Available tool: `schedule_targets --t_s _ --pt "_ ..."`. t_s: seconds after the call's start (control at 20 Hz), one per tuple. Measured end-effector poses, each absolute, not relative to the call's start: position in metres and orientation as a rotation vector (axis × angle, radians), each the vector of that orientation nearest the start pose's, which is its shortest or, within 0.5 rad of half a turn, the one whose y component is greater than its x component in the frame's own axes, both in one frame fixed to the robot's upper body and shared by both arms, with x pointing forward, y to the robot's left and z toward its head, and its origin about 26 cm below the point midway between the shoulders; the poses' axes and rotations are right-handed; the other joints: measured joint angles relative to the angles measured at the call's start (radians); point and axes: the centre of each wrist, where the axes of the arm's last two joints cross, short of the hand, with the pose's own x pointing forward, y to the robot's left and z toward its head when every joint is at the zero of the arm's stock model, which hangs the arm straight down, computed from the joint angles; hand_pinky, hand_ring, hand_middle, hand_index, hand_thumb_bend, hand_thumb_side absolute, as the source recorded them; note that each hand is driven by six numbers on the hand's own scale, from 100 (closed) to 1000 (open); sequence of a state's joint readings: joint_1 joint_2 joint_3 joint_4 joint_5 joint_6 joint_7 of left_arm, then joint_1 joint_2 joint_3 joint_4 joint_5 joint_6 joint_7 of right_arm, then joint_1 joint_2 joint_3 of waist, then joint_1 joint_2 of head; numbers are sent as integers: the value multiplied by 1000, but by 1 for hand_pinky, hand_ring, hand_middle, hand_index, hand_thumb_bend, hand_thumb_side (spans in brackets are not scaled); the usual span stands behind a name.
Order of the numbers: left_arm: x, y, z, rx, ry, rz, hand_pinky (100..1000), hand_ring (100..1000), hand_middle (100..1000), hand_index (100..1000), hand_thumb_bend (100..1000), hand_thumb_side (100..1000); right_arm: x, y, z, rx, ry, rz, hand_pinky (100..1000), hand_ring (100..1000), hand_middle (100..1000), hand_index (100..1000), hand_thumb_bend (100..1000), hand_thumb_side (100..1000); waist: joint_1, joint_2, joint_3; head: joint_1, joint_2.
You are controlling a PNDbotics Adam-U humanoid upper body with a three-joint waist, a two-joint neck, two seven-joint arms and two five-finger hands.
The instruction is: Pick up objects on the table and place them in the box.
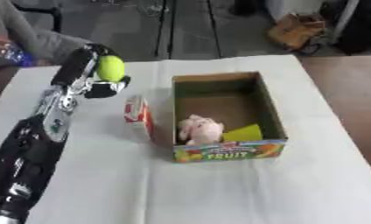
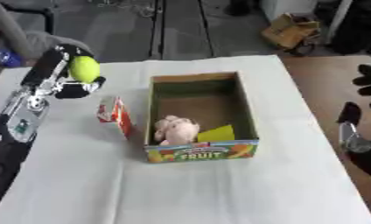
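On the far left, the left hand point(image 1: 96, 81) is up above the bench point(image 1: 219, 192), with its fingers curled round a yellow-green ball point(image 1: 110, 68). The ball sits high in the hand, off the white cloth.

A little to the right and nearer the robot, a red and white carton point(image 1: 138, 115) stands on the bench, just beside the left wall of the box.

Next comes the cardboard box point(image 1: 277, 118), open at the top, with its long side running away from the robot. Inside it lie a pink soft toy point(image 1: 199, 129) and a yellow thing point(image 1: 244, 132).

So the box is to the right of the ball and lower down. I think the left hand must carry the ball right, over the carton and the left wall, then let go.

At the far right edge, the right hand point(image 2: 366, 81) shows only in part, well apart from the box. It is open.
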State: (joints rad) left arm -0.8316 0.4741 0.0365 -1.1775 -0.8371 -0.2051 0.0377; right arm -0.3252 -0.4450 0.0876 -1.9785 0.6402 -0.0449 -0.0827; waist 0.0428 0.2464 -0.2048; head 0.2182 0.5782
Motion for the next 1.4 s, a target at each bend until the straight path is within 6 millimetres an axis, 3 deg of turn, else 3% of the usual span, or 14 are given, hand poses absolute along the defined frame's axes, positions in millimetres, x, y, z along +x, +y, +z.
schedule_targets --t_s 0.15,0.3,0.45,0.5,0.55,0.6,0.7,0.75,0.9,1.05,1.15,1.2,1.25,1.4 --pt "444 285 248 1100 -2049 -1074 362 457 500 649 316 225 304 -254 206 -934 -2257 841 612 718 736 926 100 268 6 0 -15 8 0" --pt "443 256 247 973 -2114 -1200 377 460 500 656 298 265 304 -253 207 -926 -2264 848 612 718 735 926 100 265 9 0 -28 15 0" --pt "445 232 231 823 -2122 -1326 415 474 504 684 334 330 304 -252 208 -919 -2273 853 612 718 735 926 100 264 13 0 -37 19 0" --pt "446 225 223 779 -2108 -1372 480 514 540 737 436 449 304 -251 209 -917 -2275 854 612 718 735 926 100 265 13 0 -38 19 -1" --pt "447 221 214 742 -2087 -1419 480 514 540 737 436 449 304 -251 208 -915 -2276 856 612 718 735 926 100 265 14 0 -39 20 -1" --pt "448 216 205 707 -2061 -1466 524 564 605 786 512 531 304 -251 208 -914 -2277 856 612 718 735 926 100 268 14 0 -40 20 -1" --pt "449 210 189 656 -2008 -1560 524 564 605 786 512 531 304 -251 208 -914 -2277 856 612 718 735 926 100 268 14 0 -40 20 -1" --pt "450 209 183 641 -1981 -1602 831 854 845 893 718 988 304 -251 208 -914 -2277 856 611 718 735 927 100 270 14 0 -39 19 -1" --pt "452 214 171 628 -1908 -1693 904 922 911 928 643 1000 304 -251 208 -914 -2276 856 611 718 735 927 100 275 14 0 -30 14 -1" --pt "453 229 185 725 -1930 -1648 955 957 941 951 610 1000 304 -252 207 -915 -2273 854 611 717 735 927 100 277 11 0 -24 8 -1" --pt "451 242 198 820 -2005 -1528 921 936 923 937 604 1000 304 -252 206 -915 -2267 852 611 717 735 927 100 279 11 -1 -15 4 -1" --pt "448 249 204 866 -2055 -1440 921 936 923 937 604 1000 304 -252 206 -915 -2267 851 611 717 735 927 100 279 11 -2 -11 2 -1" --pt "446 255 208 901 -2106 -1345 850 897 894 918 577 1000 304 -253 206 -917 -2266 849 611 717 735 927 100 281 9 -5 -7 0 -1" --pt "434 268 217 925 -2280 -972 785 861 863 891 572 970 303 -254 205 -922 -2260 841 611 717 735 927 100 278 0 -7 7 -11 -1"
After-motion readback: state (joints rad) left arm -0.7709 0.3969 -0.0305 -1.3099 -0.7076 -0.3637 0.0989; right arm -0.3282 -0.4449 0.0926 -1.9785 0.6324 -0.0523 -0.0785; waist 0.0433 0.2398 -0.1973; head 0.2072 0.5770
